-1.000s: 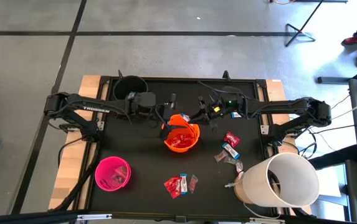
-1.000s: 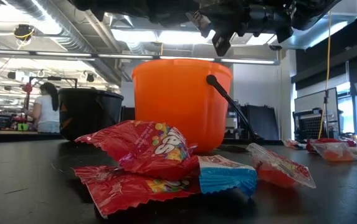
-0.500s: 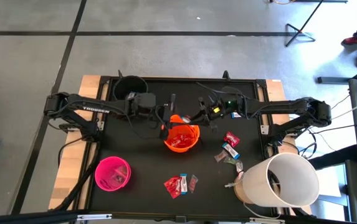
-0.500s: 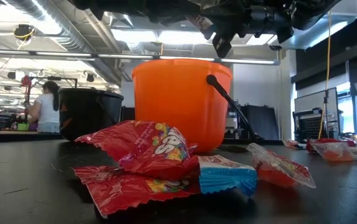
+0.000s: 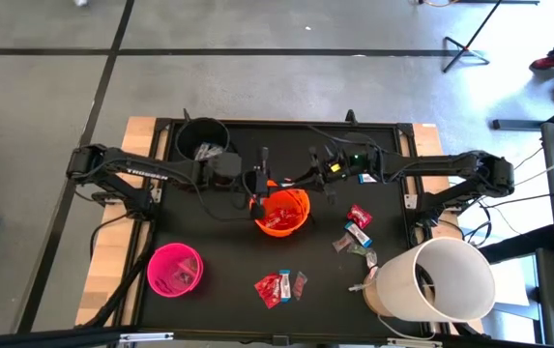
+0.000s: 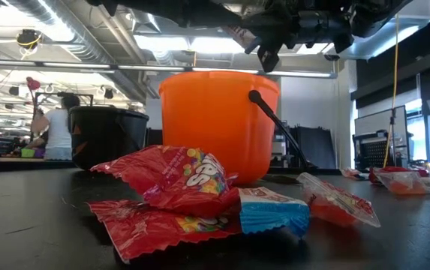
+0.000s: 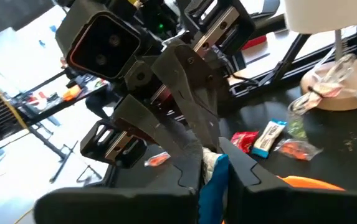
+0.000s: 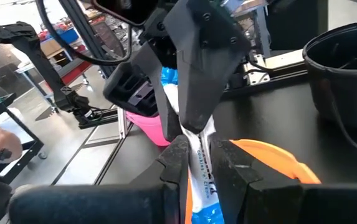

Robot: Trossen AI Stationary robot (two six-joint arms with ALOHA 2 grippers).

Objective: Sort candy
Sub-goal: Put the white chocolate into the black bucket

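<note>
My two grippers meet over the far rim of the orange bucket (image 5: 281, 215), which holds red packets. My left gripper (image 5: 260, 182) and my right gripper (image 5: 301, 180) are both shut on one blue-and-white candy bar (image 5: 278, 182), held in the air between them. More candy lies on the table: red packets (image 5: 278, 287) near the front, and red packets and blue-and-white bars (image 5: 356, 232) at the right. The front pile also shows in the low view (image 6: 192, 195). My left gripper pinches the bar's blue end (image 7: 214, 183) between its two fingers, coming level from the table's left. The bar runs along the fingers and is clear of the bucket. My right gripper pinches the bar's white part (image 8: 200, 163) between its two fingers, coming level from the table's right. The bar runs on to the left gripper's fingers (image 8: 194, 93).
A black bucket (image 5: 202, 138) stands at the far left, a pink bucket (image 5: 174, 269) at the near left. A large white container (image 5: 441, 280) stands at the near right corner. A person shows in the room behind the table (image 6: 57, 135).
My left gripper has gone a little toward the right gripper above the orange bucket. The bar stays in the air between the two grippers.
</note>
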